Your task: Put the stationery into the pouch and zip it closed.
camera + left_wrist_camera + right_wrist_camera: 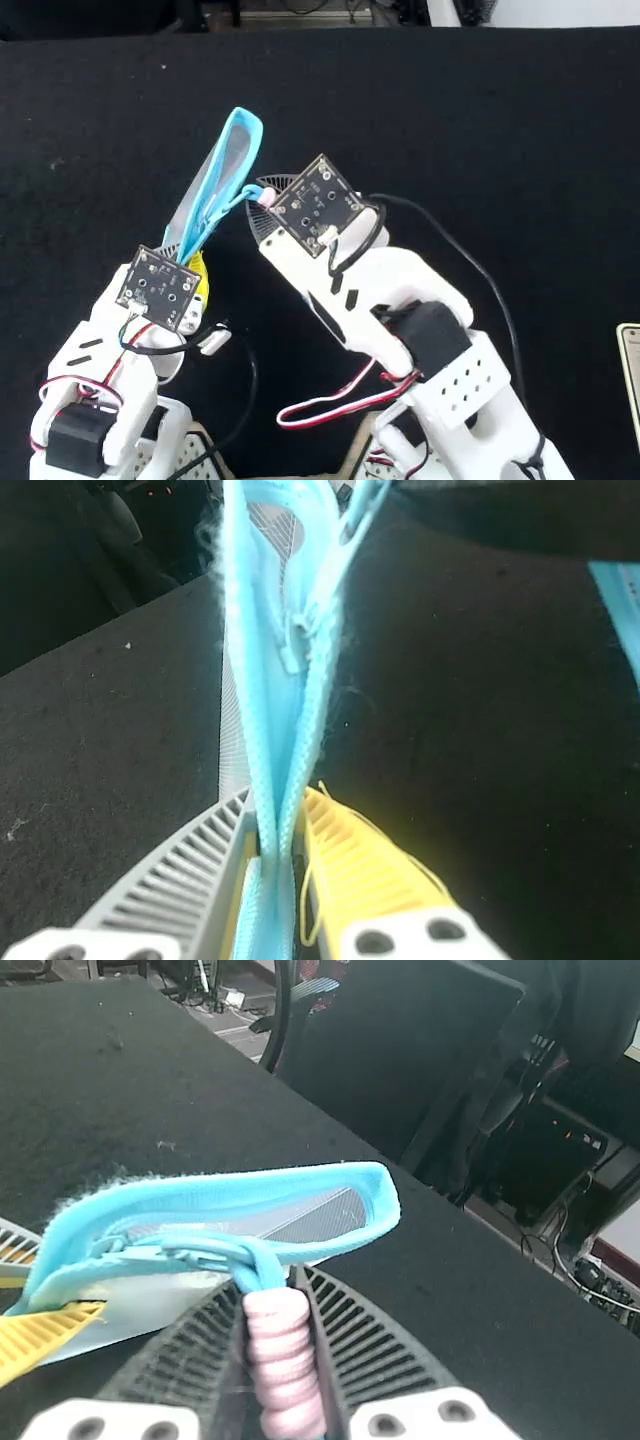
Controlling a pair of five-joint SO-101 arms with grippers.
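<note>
Pouch [228, 160] over table [450, 120], one end clenched in left end effector [278, 810]; pink zipper pull [280, 1360] pinched tight by right end effector [270, 1290].

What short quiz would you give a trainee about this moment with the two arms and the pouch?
1. True or false: the left gripper is shut on one end of the pouch.
2. What does the right gripper hold? A: the pink zipper pull. B: a pen. C: nothing.
3. Fill in: the pouch's fabric border is light ____.

Key: 1 true; 2 A; 3 blue.
</note>
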